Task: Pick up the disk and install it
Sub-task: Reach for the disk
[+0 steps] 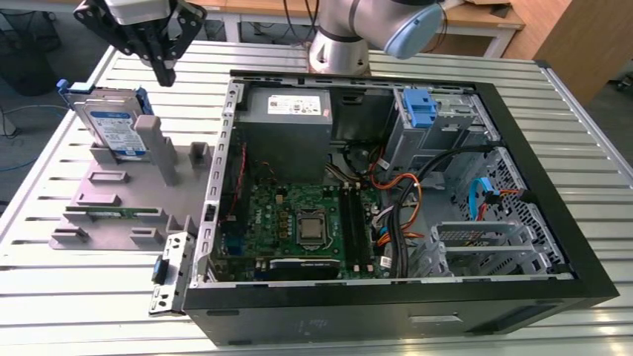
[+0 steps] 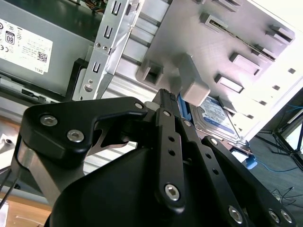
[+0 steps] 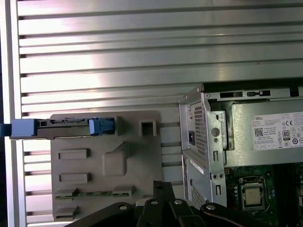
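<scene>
The silver-grey disk (image 1: 111, 127) in its blue caddy stands in the grey plastic holder (image 1: 104, 202) on the slatted metal table (image 1: 79, 300), at the exterior view's left of the open black computer case (image 1: 396, 310).

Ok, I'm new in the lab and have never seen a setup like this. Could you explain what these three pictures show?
This is one robot arm with a black end effector for grasping, standing at a slatted metal table. The exterior view comes from a camera off the arm. Both wrist views come from cameras that ride on the arm and look past the end effector. On the table lies an open computer case. Beside it, at the exterior view's left, a grey fixture holds the disk upright. The disk is a hard drive in a blue caddy. The end effector hangs above the disk, shut and holding nothing.
</scene>
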Controlling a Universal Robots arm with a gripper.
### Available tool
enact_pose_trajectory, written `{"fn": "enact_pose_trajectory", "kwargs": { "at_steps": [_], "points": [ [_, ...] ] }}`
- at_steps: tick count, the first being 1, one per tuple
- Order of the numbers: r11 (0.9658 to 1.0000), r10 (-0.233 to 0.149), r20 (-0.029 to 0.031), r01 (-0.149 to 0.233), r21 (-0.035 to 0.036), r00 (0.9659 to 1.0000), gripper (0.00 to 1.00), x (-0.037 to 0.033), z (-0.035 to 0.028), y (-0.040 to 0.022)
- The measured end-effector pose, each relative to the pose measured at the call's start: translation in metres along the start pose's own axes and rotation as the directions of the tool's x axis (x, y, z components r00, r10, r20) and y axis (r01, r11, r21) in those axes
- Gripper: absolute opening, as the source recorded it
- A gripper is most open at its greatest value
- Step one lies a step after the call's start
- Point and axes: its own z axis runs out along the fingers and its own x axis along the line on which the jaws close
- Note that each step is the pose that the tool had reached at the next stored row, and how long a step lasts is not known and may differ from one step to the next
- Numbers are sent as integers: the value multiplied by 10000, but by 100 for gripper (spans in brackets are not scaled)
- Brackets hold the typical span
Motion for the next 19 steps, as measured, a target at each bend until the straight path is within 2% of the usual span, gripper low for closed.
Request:
{"fn": "enact_pose_trajectory", "kwargs": {
  "at_steps": [19],
  "points": [
    [10000, 0, -1, 0, 0, 10000, 11, 204, -2, -17]
  ]
}}
